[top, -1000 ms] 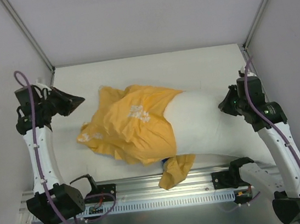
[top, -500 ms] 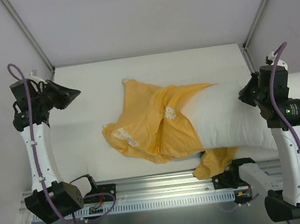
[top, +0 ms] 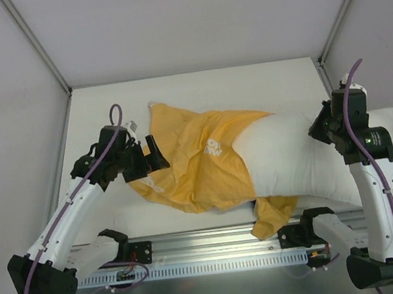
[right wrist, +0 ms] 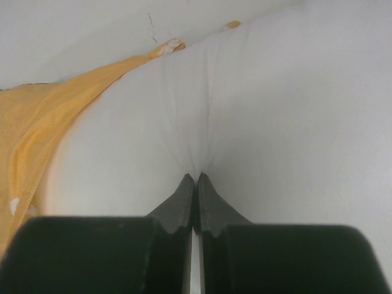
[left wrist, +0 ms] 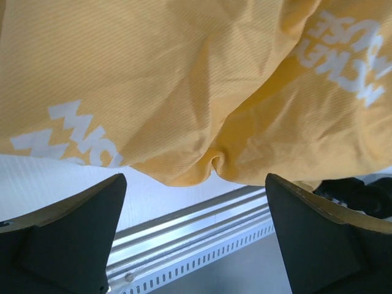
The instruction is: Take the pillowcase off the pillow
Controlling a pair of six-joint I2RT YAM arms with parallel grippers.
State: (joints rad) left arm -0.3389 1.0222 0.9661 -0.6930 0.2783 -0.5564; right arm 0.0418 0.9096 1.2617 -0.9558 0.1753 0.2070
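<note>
The orange-yellow pillowcase lies crumpled mid-table, still covering the left end of the white pillow. One tail of it hangs over the front rail. My left gripper is at its left edge, open. In the left wrist view the pillowcase with white lettering fills the top, and nothing lies between the fingers of the left gripper. My right gripper is shut on the pillow. The right wrist view shows the right gripper pinching a pucker of the pillow, with the pillowcase at left.
An aluminium rail runs along the near edge of the white table. The pillow's right end overhangs the table's right side. Grey walls and slanted frame posts close in the back and sides.
The left arm swung in from the far left to the pillowcase's left edge and its gripper opened. The right arm, still pinching the pillow, shifted it slightly right.
</note>
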